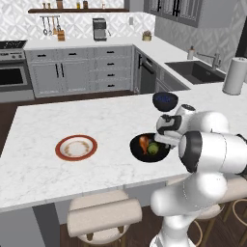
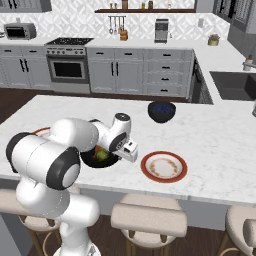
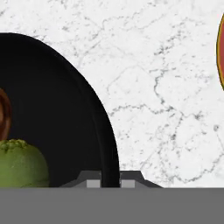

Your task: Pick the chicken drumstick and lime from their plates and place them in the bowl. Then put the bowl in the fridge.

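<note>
Black bowl (image 3: 65,109) rim pinched by hand (image 3: 110,181), lime (image 3: 22,164) inside

From my left base view, the bowl (image 1: 144,153) sits on the island counter (image 1: 96,120) near its front edge, with the chicken drumstick (image 1: 144,143) and the lime (image 1: 153,148) side by side inside it. One plate (image 1: 75,147) lies well to the bowl's left. A smaller bowl (image 1: 165,101) stands behind it. In my right base view, another plate (image 2: 163,166) lies just right of the bowl.
</note>
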Robot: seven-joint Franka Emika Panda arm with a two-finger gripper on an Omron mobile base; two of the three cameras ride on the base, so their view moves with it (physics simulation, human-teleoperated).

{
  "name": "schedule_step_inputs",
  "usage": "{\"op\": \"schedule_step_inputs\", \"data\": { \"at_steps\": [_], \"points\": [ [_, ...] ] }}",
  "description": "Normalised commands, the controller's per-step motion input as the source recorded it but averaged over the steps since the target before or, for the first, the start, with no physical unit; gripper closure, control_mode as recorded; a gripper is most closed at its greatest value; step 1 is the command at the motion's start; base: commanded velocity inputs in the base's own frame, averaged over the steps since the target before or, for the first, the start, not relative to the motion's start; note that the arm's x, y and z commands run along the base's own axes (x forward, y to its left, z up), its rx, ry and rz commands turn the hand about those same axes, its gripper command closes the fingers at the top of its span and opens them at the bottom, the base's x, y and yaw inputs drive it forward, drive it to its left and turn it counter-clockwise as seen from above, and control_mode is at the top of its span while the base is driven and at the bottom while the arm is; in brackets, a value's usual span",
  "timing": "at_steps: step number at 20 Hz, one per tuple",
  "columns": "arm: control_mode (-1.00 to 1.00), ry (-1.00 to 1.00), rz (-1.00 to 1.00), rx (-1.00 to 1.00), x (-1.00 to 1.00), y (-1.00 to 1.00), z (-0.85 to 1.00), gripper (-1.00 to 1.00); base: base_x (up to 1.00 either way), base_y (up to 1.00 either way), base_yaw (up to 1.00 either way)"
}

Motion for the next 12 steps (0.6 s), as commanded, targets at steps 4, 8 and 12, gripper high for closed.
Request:
{"op": "schedule_step_inputs", "data": {
  "at_steps": [4, 8, 12],
  "points": [
    [-1.00, 0.00, 0.00, 0.14, -0.49, -0.09, 0.62, 1.00, 0.00, 0.00, 0.00],
    [-1.00, 0.00, 0.00, 0.14, -0.73, 0.00, 0.60, 1.00, 0.00, 0.00, 0.00],
    [-1.00, 0.00, 0.00, 0.05, -0.90, 0.00, 0.65, 1.00, 0.00, 0.00, 0.00]
  ]
}}
